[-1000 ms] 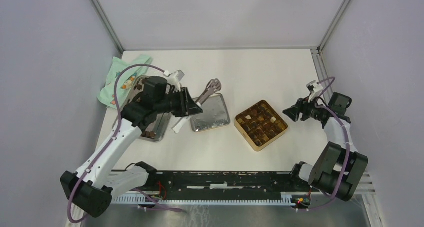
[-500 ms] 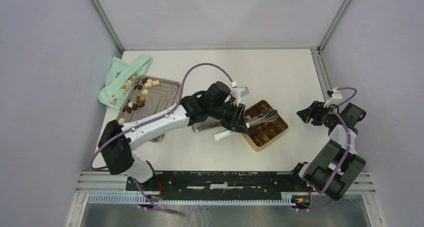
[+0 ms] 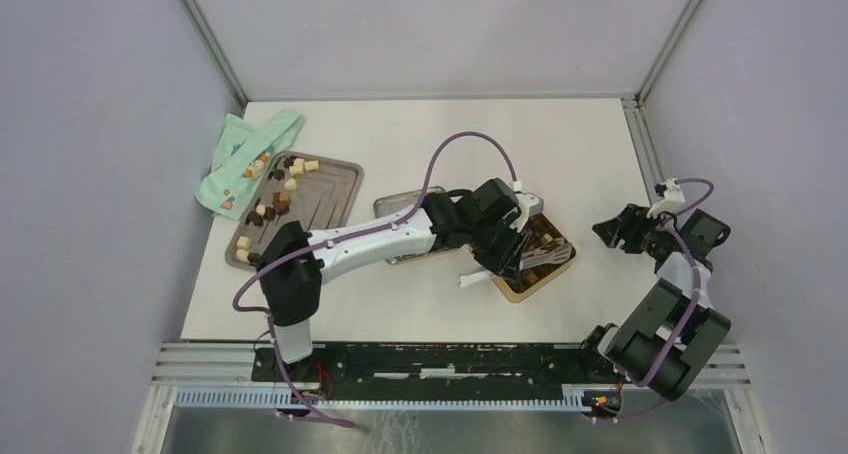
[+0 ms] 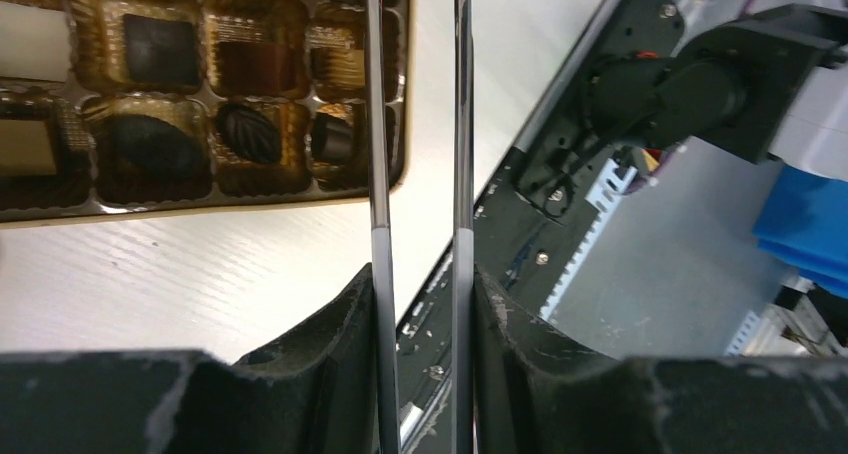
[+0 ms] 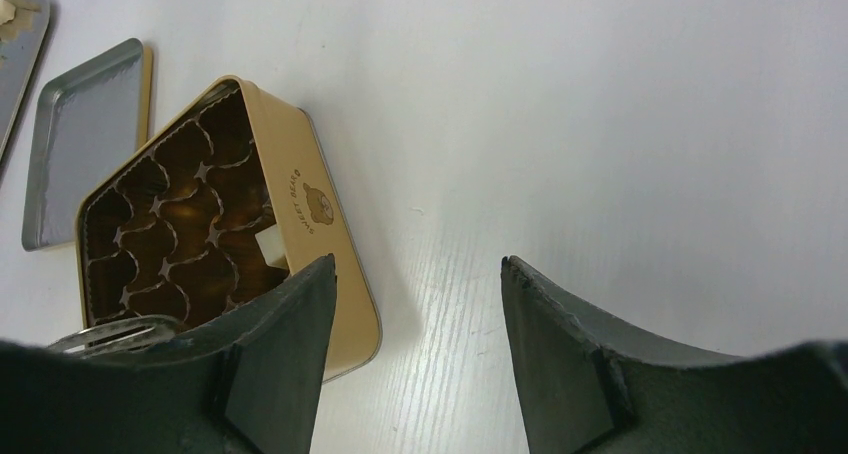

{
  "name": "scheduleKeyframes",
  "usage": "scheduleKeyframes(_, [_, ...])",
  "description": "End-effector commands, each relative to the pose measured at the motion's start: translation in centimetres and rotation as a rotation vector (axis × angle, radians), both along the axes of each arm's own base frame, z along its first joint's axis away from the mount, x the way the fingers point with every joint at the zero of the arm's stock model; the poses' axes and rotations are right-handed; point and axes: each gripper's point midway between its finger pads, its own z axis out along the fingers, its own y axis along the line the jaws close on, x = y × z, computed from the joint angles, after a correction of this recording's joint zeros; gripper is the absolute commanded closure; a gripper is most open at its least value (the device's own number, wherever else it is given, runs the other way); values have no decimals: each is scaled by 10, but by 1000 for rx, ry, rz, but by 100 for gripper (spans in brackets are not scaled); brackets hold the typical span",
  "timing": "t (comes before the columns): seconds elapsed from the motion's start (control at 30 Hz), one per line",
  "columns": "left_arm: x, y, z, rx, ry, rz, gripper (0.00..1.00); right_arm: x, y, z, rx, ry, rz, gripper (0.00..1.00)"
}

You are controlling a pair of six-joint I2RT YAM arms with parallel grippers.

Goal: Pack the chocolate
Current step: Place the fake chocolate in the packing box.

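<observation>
Top external view shows the white table (image 3: 450, 134), with the left arm stretched far across it toward the right. On the left part of the table lies a metal tray (image 3: 330, 189). Much of the chocolate (image 3: 270, 209) is there, as loose dark, brown and cream pieces gathered toward its left side. Right of centre stands the gold tin (image 3: 532, 291), and its silver lid (image 3: 398, 205) lies just beside it, partly under the arm.

The left tool (image 3: 515, 256) hangs over the tin and is clenched on the tweezers (image 4: 378, 124). In the left wrist view the two blades run between its pads, apart from each other, and cross one corner of the tin. Their tips go out of that view, so I cannot tell if a piece sits between them. The right tool (image 5: 415, 274) is released and empty, near the tin's other side. Several cells hold dark pieces, one holds a cream piece (image 5: 270, 246), and others look free.

I judge the step to be setting a piece into a free cell. To do it well, the tips should come over the middle of one free cell and go down until the piece is inside the cup. The squeeze should then relax slowly, and the lift should be straight up, so the blades do not drag the neighbouring pieces or push the tin.
</observation>
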Motion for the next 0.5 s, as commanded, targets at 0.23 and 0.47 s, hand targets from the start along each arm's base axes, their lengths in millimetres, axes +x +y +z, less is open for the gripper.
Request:
scheduleKeyframes(0.23, [25, -18, 6, 26, -120, -24, 94, 3, -1, 9, -9, -49, 6, 33])
scheduleKeyframes(0.47, [27, -23, 2, 40, -126, -36, 82, 2, 1, 8, -6, -51, 9, 33])
